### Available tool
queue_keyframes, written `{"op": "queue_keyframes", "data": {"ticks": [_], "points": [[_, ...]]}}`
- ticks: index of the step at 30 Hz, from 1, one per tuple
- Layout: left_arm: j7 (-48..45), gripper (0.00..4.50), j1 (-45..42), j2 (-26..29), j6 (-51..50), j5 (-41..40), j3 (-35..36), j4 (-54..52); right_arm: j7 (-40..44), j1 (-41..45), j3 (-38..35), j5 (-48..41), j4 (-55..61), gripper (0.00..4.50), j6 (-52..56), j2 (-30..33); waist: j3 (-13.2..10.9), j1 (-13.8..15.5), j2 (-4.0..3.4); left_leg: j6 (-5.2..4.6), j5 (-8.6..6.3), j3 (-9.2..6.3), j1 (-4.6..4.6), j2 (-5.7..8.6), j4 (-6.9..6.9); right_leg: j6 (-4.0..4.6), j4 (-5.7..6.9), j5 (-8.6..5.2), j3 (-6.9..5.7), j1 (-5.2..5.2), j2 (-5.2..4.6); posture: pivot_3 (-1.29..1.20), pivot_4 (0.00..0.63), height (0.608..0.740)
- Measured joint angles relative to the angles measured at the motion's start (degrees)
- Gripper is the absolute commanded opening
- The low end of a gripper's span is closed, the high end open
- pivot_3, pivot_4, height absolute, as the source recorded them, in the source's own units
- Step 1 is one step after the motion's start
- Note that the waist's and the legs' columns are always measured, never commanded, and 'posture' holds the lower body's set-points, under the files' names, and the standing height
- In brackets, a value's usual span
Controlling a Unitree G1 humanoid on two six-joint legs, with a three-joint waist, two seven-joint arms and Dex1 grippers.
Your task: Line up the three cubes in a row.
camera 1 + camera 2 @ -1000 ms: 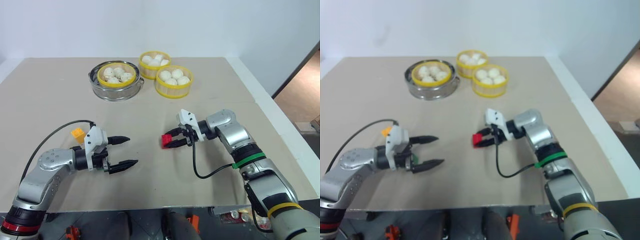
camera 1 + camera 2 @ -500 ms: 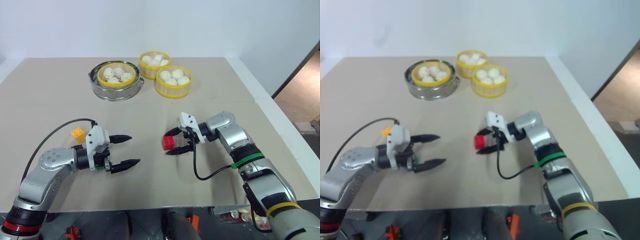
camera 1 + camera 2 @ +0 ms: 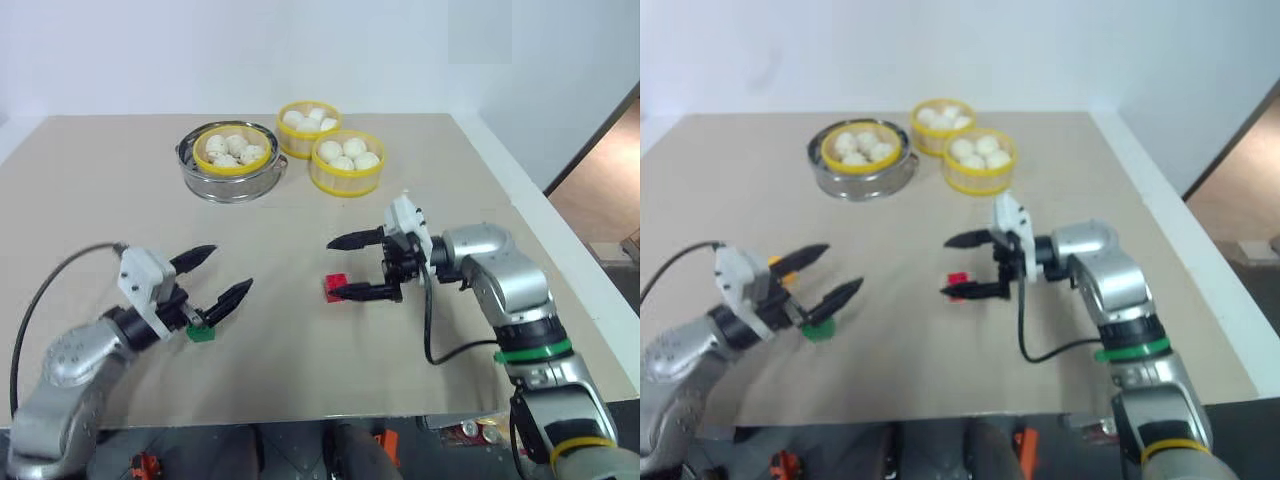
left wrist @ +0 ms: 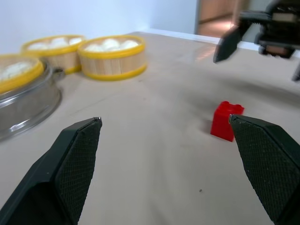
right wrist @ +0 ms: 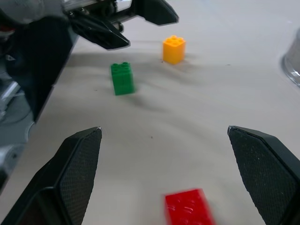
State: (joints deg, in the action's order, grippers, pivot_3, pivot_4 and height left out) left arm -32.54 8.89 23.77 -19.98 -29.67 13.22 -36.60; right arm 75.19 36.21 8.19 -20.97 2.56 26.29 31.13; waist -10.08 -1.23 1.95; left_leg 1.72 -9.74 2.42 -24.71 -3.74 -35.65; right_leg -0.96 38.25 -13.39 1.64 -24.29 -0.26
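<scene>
The red cube point(image 3: 336, 285) sits on the table near the middle, free, just under my right gripper point(image 3: 332, 267), which hangs open above it and points left. The green cube point(image 3: 201, 333) stands on the table at the left, close beneath the lower finger of my open left gripper point(image 3: 228, 270), which holds nothing. The right wrist view shows the yellow cube point(image 5: 174, 49) a short way beyond the green cube point(image 5: 122, 78), both apart from the red one point(image 5: 189, 213). The left wrist view has the red cube point(image 4: 226, 121) ahead of the fingers.
At the back of the table stand a steel steamer with a yellow bun basket point(image 3: 232, 152) and two more yellow bun baskets point(image 3: 309, 122) point(image 3: 347, 162). The table's right edge point(image 3: 560, 270) runs close past my right arm. Bare tabletop lies between the cubes and the baskets.
My right gripper opened, let go of the red cube and rose back from it; the cube stays on the table. My left gripper drew back to the left and turned, uncovering the green cube.
</scene>
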Motion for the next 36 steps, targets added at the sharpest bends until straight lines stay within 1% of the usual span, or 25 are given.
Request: {"op": "queue_keyframes", "data": {"ticks": [2,3,5,8,12,16,23,29,36], "points": [[5.09,4.5,2.83,-2.95,0.29,2.13,0.26,-2.82,-1.21,-0.15,0.06,-0.23,1.3,4.47,0.03,0.05,0.0,0.0,0.0,-0.03,0.03,-0.02,0.04,-0.01,-0.09,0.04,0.0,0.11,-0.01,0.04,0.04,0.0,0.15,0.74],[7.76,4.5,4.44,-4.62,0.82,3.74,0.25,-4.05,-1.71,-0.16,0.05,-0.35,2.07,4.47,-0.09,0.11,0.0,0.0,0.01,-0.07,0.06,-0.02,0.12,-0.01,-0.15,0.27,-0.01,0.06,-0.02,0.12,0.04,0.0,0.15,0.74],[10.19,4.5,5.22,-5.28,1.3,5.33,0.34,-4.68,-1.87,-0.16,0.06,-0.69,2.3,4.47,-0.28,0.17,0.0,0.01,0.02,-0.09,0.09,-0.07,0.14,0.01,-0.2,0.39,-0.01,0.2,-0.04,0.11,0.06,0.0,0.15,0.74],[12.62,4.5,6.12,-6.28,1.57,6.64,0.46,-5.24,-2.1,-0.17,0.14,-0.76,2.31,4.47,-0.95,0.24,0.0,-0.02,0.01,-0.09,0.12,-0.12,0.17,0.06,-0.22,0.43,-0.03,0.26,-0.03,0.1,0.04,0.0,0.15,0.74],[16.24,4.5,12.86,-11.61,2.53,8.56,-1.87,-5.98,-2.04,0.01,0.59,0.01,1.26,4.47,-4.64,0.23,0.0,-0.32,0.02,-0.09,0.13,-0.08,0.23,0.11,-0.37,0.41,-0.06,0.32,0.1,0.09,0.01,0.0,0.15,0.74],[18.7,4.5,13.78,-14.08,2.61,9.45,-2.41,-5.07,-1.72,0.2,1.17,0.63,0.27,4.47,-6.51,0.29,-0.01,-0.05,0.03,-0.09,0.13,-0.19,0.08,0.11,-0.31,0.42,-0.05,0.3,0.09,-0.01,0.13,0.0,0.15,0.74],[18.05,4.5,15.73,-13.96,5.77,11.2,-3.53,-1.75,-1.72,0.2,1.63,1.1,0.26,4.47,-7.71,0.49,-0.01,-0.05,0.04,-0.03,0.05,-0.16,0.04,0.11,-0.19,0.42,-0.08,0.13,0.15,-0.07,0.16,0.0,0.15,0.74],[13.39,4.5,15.97,-12.67,8.54,10.9,-4.89,2.44,-1.75,0.2,1.74,1.6,0.27,4.47,-8.45,0.74,-0.01,-0.07,0.03,-0.02,0.05,-0.17,0.05,0.11,-0.19,0.44,-0.08,0.14,0.14,-0.08,0.15,0.0,0.15,0.74],[10.84,4.5,16.39,-11.32,8.86,10.35,-4.94,5.31,-1.75,0.2,2.76,2.1,0.26,4.47,-9.36,0.97,-0.01,-0.08,0.03,-0.02,0.05,-0.15,0.04,0.1,-0.17,0.44,-0.08,0.13,0.13,-0.11,0.13,0.0,0.15,0.74]]}}
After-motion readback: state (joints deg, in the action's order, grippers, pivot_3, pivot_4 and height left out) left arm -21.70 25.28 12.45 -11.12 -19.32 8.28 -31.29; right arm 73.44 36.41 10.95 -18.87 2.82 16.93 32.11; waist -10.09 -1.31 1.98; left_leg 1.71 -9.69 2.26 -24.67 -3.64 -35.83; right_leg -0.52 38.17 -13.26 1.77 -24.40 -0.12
